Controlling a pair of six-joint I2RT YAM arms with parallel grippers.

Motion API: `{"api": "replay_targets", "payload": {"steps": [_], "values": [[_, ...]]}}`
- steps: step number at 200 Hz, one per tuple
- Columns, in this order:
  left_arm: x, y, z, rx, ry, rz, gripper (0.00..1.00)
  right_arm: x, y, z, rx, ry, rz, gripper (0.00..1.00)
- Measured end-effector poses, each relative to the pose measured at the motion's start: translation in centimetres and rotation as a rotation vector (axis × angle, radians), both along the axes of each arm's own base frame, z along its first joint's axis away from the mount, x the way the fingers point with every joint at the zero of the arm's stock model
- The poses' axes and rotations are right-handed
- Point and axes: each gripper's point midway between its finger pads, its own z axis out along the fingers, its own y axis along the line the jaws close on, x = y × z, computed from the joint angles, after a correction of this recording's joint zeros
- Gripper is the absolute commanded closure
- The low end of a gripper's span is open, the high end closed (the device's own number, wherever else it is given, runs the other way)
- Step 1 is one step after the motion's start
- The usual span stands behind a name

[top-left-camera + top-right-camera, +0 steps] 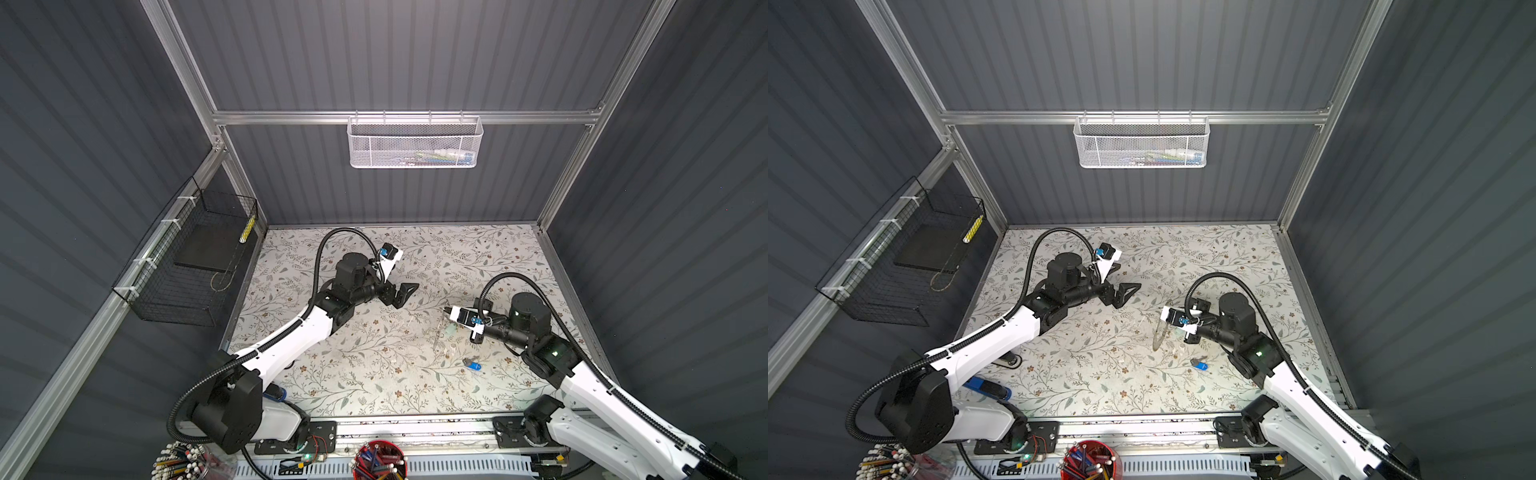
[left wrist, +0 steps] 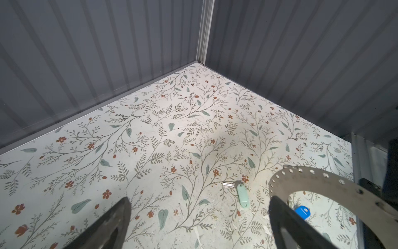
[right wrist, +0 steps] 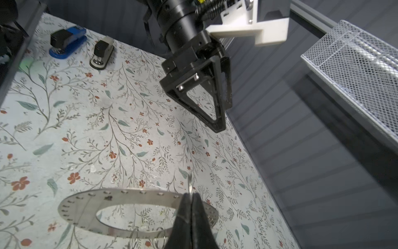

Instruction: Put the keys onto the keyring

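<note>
The right gripper [image 3: 191, 199] has its 2 fingers pressed together on the band of the 1 keyring [image 3: 86, 207]. This is a flat grey ring with a row of small holes along its rim, and in both top views it stands nearly edge-on [image 1: 1158, 334]. Whether its lower edge touches the table [image 1: 374, 374], I cannot tell.

The left gripper [image 2: 199, 215] has its 2 fingers wide apart with nothing between them. It hangs above the table, apart from the keyring.

The key with the mint-green tag [image 2: 243, 195] and the key with the blue tag [image 2: 302, 212], 2 in all, lie flat on the table. Neither one is on the keyring. From the left wrist view the blue tag shows through the big hole.

There are also 2 staplers at the near left side, a blue stapler [image 3: 66, 42] and a grey stapler [image 3: 102, 52]. 2 baskets hang on the walls, a white mesh basket [image 1: 415, 143] and a black wire basket [image 1: 187, 270].
</note>
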Motion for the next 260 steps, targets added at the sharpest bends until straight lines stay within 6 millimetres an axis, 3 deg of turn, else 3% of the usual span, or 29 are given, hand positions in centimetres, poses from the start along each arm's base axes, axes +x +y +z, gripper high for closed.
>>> {"api": "replay_targets", "payload": {"steps": [37,57,71,92,114,154,215,260], "values": [[1.5,-1.1,-1.6,0.021,0.091,0.01,0.0,1.4,-0.7,-1.1,-0.078,-0.098,-0.053,1.0],[1.2,-1.6,-2.5,0.016,0.123,-0.022,0.01,2.0,-0.8,-1.2,-0.101,-0.135,-0.069,1.0],[0.6,-1.8,-2.6,-0.004,0.109,-0.054,0.14,2.3,-0.9,-1.2,-0.113,-0.15,-0.078,1.0],[-0.3,-2.0,-2.4,0.007,0.067,-0.102,0.47,2.6,-1.0,-1.2,-0.12,-0.16,-0.089,1.0],[-1.6,-2.7,-1.6,0.057,-0.032,-0.164,0.59,2.8,-1.0,-1.1,-0.117,-0.167,-0.099,1.0],[-6.5,-4.5,0.4,0.117,-0.305,-0.323,0.65,2.9,-0.9,-0.8,-0.092,-0.159,-0.104,0.99],[-7.1,-5.0,0.5,0.144,-0.443,-0.398,0.69,1.5,0.0,-1.7,-0.057,-0.043,-0.029,0.98],[-8.8,-5.7,0.6,0.14,-0.5,-0.495,0.72,1.4,0.3,-0.9,0.003,0.058,0.003,0.97]]}}
